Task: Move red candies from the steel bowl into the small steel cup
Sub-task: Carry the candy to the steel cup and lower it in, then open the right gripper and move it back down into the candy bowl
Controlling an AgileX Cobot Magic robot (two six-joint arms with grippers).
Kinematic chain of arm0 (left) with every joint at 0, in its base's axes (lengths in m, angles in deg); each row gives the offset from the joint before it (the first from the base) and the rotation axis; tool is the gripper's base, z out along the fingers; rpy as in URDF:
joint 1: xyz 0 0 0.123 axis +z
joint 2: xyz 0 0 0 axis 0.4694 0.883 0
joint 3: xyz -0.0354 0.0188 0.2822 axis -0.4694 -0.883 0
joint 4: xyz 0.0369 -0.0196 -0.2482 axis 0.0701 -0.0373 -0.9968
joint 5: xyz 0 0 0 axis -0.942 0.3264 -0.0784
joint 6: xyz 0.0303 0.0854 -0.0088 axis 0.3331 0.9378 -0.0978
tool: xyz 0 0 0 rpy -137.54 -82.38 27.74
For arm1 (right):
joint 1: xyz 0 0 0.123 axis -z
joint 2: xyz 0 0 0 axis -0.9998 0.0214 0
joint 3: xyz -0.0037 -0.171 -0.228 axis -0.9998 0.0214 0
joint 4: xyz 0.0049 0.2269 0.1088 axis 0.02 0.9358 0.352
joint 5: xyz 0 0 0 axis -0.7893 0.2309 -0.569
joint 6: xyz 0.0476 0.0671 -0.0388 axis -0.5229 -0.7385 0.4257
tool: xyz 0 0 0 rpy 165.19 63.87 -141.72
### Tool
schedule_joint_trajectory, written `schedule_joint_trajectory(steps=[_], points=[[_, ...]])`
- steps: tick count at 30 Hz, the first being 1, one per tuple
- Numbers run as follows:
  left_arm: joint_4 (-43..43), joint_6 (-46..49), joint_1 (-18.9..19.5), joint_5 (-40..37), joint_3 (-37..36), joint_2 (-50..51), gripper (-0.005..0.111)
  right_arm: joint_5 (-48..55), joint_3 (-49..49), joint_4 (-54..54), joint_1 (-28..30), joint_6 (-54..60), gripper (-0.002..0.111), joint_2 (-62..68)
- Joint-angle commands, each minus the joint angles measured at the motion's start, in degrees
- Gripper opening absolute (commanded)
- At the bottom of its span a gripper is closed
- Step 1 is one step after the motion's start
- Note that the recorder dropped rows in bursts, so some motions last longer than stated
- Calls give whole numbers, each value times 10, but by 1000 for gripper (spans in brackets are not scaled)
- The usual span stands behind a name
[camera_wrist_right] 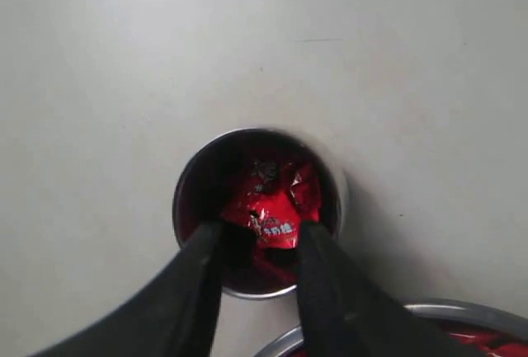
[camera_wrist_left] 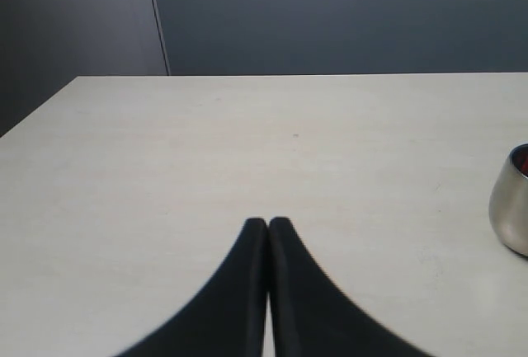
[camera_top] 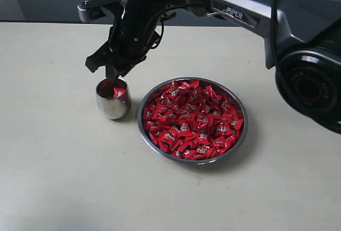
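Parted, the right jaws hang directly over the mouth of the small steel cup [camera_wrist_right: 191,188]. Their two black fingers [camera_wrist_right: 198,283] are spread to either side of the opening, with clear space between them and nothing clamped there. In that gap, down inside the cup, lie a few red candies [camera_wrist_right: 268,209], one with its silver-white mark turned up. Whether the fingertips touch any of them cannot be told. In the exterior view the tips sit right at the cup's rim, and the right arm [camera_top: 250,7] reaches in from the right side of that view.

The cup stands upright on the desk [camera_top: 64,177], just beside the steel bowl [camera_top: 140,120] and to its left in the exterior view. The two are close but not touching. The bowl is heaped nearly to its thin rim with many more red candies, shiny and packed tight. A short arc of that rim also shows in the right wrist view, near the cup.

The left jaws are pressed together, tip against tip, with nothing between them, and are held well above the desk. The cup's polished wall shows at the border of the left wrist view, well apart from them.
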Motion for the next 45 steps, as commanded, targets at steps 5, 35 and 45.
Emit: schedule_joint_trajectory(steps=[5, 35, 45], points=[[1, -1, 1, 1, -2, -3, 0, -26, -5, -85, 2, -23, 3, -23], [1, -1, 1, 1, -2, -3, 0, -468, 532, -38, 138, -63, 0, -313], [1, -1, 1, 1, -2, -3, 0, -349, 592, 15, 139, 33, 0, -312]])
